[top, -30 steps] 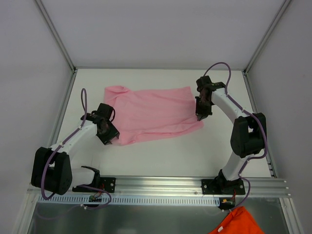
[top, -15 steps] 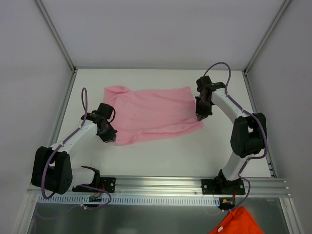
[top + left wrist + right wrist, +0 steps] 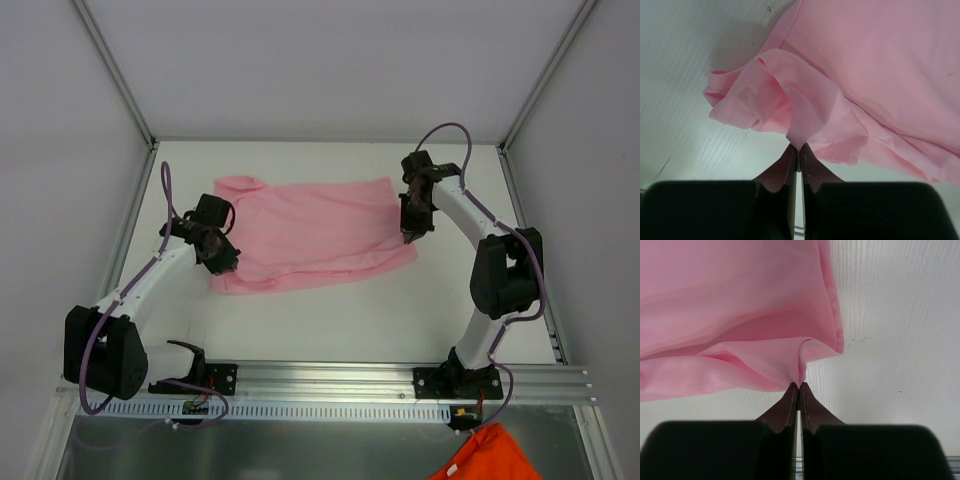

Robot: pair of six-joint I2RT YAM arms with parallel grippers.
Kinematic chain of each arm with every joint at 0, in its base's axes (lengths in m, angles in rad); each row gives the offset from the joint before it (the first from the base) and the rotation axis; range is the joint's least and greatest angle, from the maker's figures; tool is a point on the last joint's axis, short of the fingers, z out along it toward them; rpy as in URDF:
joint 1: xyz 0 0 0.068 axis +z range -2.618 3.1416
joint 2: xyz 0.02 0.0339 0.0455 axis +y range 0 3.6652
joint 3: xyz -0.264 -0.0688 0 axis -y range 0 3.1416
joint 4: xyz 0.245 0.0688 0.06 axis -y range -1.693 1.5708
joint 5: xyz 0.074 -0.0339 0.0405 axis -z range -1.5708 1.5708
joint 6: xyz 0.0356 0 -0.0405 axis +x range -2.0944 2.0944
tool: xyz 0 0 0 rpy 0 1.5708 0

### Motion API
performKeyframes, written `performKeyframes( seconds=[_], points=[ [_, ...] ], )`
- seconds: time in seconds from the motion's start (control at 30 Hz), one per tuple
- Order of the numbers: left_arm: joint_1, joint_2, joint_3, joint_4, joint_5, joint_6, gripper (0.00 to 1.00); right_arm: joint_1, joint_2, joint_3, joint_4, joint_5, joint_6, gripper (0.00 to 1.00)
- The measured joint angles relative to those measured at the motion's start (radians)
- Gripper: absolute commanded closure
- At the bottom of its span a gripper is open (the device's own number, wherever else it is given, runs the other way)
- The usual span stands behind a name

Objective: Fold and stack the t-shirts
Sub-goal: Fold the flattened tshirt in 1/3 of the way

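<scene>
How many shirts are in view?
1 for sure: the pink shirt, spread on the table. An orange cloth at the overhead view's bottom right may be another; too little shows to tell.

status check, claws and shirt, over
Left claw shut on shirt, left end. Right claw shut on its right end. Shirt spread on table. Orange cloth off the table, not in the way.
</scene>
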Motion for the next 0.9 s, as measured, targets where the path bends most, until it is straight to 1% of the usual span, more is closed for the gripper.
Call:
performKeyframes(
  seconds=[0.13,0.3,0.53,0.67,0.9],
  points=[
    [0.0,0.038,0.039,0.0,-0.011,0.011,1.0,0.0,0.029,0.055,-0.01,0.002,-0.006,0.99],
    [0.0,0.121,0.095,0.006,-0.035,0.016,1.0,0.0,0.058,0.13,-0.016,0.011,-0.01,0.99],
    [0.0,0.215,0.168,0.016,-0.068,0.018,1.0,-0.001,0.141,0.235,-0.03,0.022,-0.009,0.99],
    [0.0,0.229,0.19,0.01,-0.102,0.017,1.0,-0.001,0.19,0.29,-0.045,0.042,-0.009,0.99],
    [0.005,0.229,0.191,-0.017,-0.163,0.015,1.0,-0.006,0.201,0.294,-0.071,0.087,-0.008,0.99]
  ],
)
